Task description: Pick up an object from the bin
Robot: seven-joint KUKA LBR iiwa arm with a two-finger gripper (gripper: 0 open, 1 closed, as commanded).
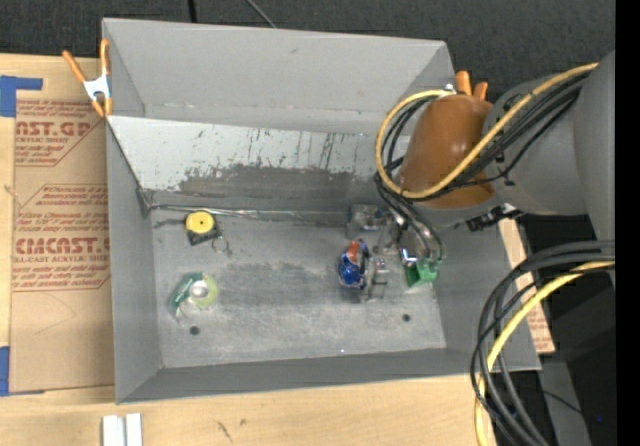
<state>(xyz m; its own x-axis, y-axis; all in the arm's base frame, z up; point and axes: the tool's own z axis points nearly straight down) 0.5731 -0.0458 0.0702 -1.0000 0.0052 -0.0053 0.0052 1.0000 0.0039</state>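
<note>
In the grey metal bin [250,74], the jaws were down beside a small blue and red thing [350,270] at the right. Open or shut, I could not tell. Next: squeeze, then lift

- Small blue object [350,271], red and white on top: lies on the bin [280,279] floor, right of centre, just beside the tool [378,264].
- Yellow round piece [200,224]: left, near the back slope.
- Pale green-white piece [193,293]: left front.

A thick grey arm [572,149] carries an orange-brown wrist cover [447,146], yellow-and-black cables [390,134] and a metal gripper [378,276]
</note>
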